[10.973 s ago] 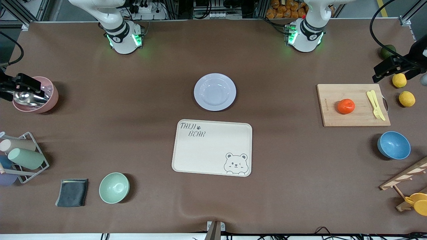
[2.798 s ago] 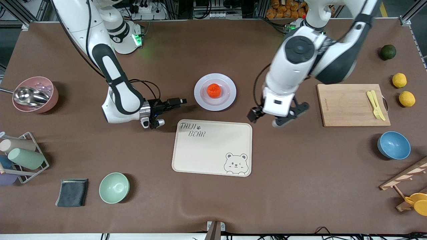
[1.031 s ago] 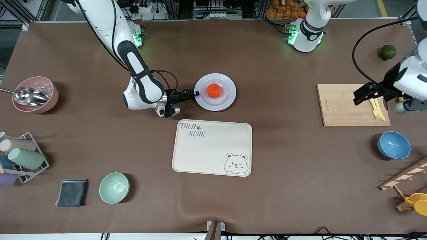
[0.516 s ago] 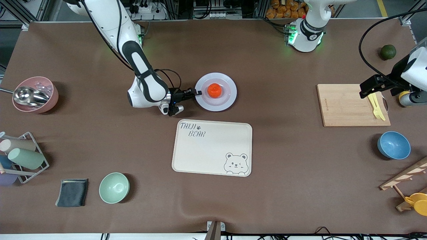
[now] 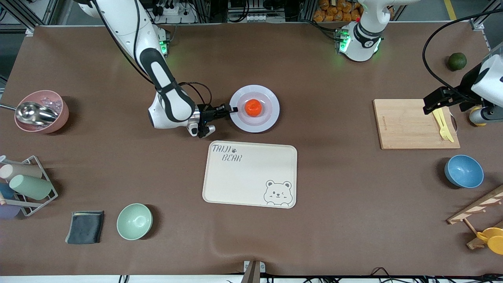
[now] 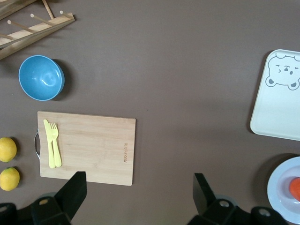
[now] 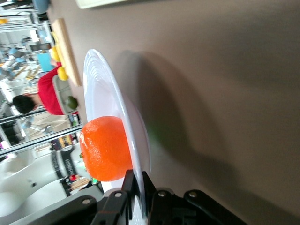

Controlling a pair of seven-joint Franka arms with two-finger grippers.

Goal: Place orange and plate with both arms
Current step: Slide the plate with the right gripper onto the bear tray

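The pale lavender plate [image 5: 271, 114] sits at the table's middle, farther from the front camera than the cream bear tray [image 5: 251, 175]. The orange [image 5: 252, 107] rests in its centre. My right gripper [image 5: 232, 109] lies low and is shut on the plate's rim at the right arm's end. In the right wrist view the fingers [image 7: 131, 185] pinch the thin plate [image 7: 101, 93] edge beside the orange [image 7: 105, 147]. A shadow lies on the table beside the plate. My left gripper [image 5: 452, 107] hangs open and empty over the cutting board's [image 5: 404, 124] outer end; its own view shows it open [image 6: 137, 197].
A yellow fork [image 5: 442, 124] lies on the board. Lemons [image 6: 8, 149], a dark green fruit [image 5: 457, 61] and a blue bowl [image 5: 463, 171] are at the left arm's end. A mint bowl [image 5: 134, 221], grey cloth [image 5: 85, 227], cup rack [image 5: 23, 184] and pink bowl [image 5: 43, 112] are at the right arm's end.
My right gripper slid onto the plate's rim and shut on it. The plate shifted very slightly. My left arm drifted a little toward the middle of the table.
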